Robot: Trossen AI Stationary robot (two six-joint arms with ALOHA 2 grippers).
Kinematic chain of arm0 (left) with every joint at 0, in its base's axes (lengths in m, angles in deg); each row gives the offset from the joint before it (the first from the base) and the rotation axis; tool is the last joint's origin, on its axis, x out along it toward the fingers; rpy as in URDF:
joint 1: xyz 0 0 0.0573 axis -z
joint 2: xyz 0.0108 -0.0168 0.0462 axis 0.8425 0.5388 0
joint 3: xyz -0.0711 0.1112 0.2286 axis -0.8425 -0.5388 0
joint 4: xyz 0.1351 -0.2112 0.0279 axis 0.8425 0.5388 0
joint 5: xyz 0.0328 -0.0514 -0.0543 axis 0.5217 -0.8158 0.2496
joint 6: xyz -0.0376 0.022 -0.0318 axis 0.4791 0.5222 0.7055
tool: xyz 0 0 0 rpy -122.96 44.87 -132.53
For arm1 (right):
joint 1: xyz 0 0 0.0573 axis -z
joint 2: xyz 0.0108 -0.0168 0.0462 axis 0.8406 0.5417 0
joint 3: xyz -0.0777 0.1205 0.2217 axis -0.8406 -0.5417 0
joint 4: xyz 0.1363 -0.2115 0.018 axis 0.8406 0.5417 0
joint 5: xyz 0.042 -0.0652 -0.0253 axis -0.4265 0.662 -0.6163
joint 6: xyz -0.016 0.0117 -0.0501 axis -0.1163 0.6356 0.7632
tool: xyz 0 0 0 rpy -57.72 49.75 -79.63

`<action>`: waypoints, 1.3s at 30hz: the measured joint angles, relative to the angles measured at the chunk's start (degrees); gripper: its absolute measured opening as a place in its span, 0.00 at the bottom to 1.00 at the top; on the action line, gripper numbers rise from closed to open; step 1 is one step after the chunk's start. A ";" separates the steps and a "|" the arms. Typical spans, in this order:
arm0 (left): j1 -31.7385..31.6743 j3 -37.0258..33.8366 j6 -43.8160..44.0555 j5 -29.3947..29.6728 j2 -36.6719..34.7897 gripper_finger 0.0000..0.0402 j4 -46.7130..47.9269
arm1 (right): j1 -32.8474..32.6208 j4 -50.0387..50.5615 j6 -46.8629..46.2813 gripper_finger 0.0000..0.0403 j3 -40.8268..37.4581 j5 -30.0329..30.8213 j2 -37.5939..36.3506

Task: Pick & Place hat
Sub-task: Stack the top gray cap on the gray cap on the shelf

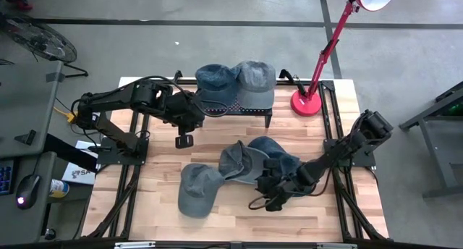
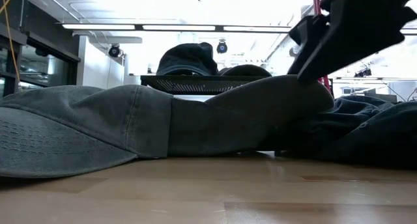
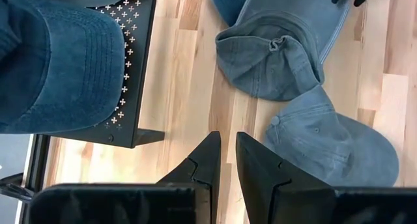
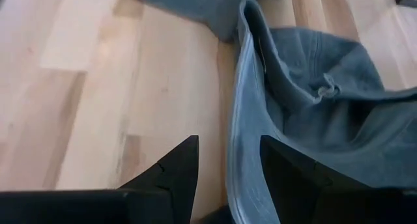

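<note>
Three hats lie in a loose overlapping pile on the wooden table in front of the rack: a grey hat nearest the front edge, a second grey hat touching it, and a dark blue hat beside that. The right gripper sits low over this pile, its fingers spread with a hat brim between them. The left gripper, jaws nearly pressed together, hovers by the black rack, which carries two more hats, near a red lamp.
</note>
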 joint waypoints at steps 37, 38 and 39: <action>0.00 0.00 0.41 -0.09 0.04 0.12 -0.21 | -2.02 10.84 -14.02 0.01 3.60 7.55 -12.76; 0.00 0.00 0.41 -0.09 0.04 0.12 -0.38 | -2.36 12.13 -13.77 0.01 4.68 8.87 -13.82; 0.00 0.00 0.41 -0.09 0.04 0.12 -0.69 | -2.79 13.34 -13.18 0.01 5.87 10.16 -14.79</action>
